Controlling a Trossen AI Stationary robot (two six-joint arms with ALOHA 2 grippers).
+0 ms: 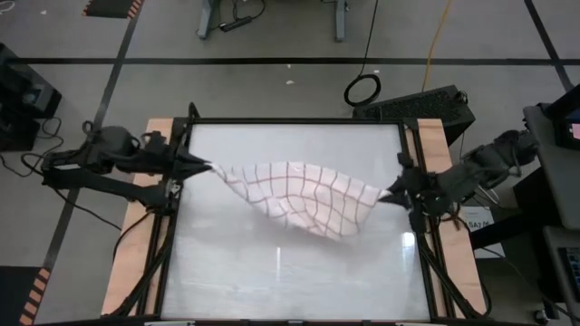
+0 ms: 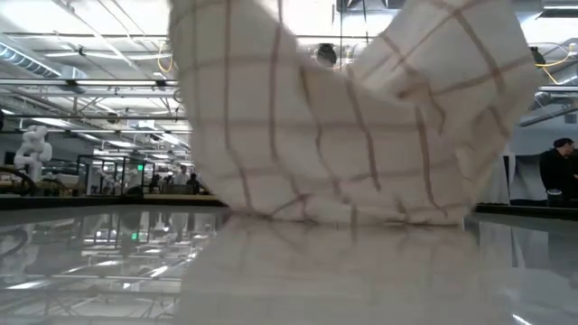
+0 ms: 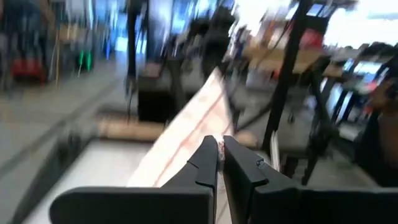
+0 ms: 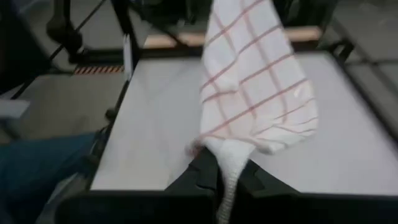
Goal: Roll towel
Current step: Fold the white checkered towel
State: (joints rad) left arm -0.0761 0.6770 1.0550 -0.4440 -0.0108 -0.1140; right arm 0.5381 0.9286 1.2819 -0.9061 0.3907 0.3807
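Note:
The towel [image 1: 304, 199], white with a grid of thin red-brown lines, is strung between my two grippers above the table. It sags in the middle, and its lowest fold [image 2: 343, 215] rests on the glossy tabletop. My left gripper [image 1: 207, 167] is shut on the towel's left end near the table's left edge. My right gripper [image 1: 384, 196] is shut on its right end near the table's right edge. The towel also shows in the left wrist view [image 3: 186, 134] and the right wrist view [image 4: 255, 87]. My left gripper pinches the towel's left corner [image 3: 208, 140] between its two fingers, coming level from the table's left side. The cloth runs away from the fingers, lifted and fairly taut there. My right gripper pinches the towel's bunched right corner [image 4: 227, 155] between its two fingers, slanting down from the table's right side. Several gathered layers pass between the fingers, and a short tail [image 4: 225, 199] sticks out behind them. The cloth fans out wider beyond the fingers.
The glossy white tabletop [image 1: 290, 272] has a dark frame and wooden side strips [image 1: 136, 244]. Cables and a dark box [image 1: 426, 104] lie on the floor beyond the far edge. A person [image 2: 555, 171] stands in the room behind.

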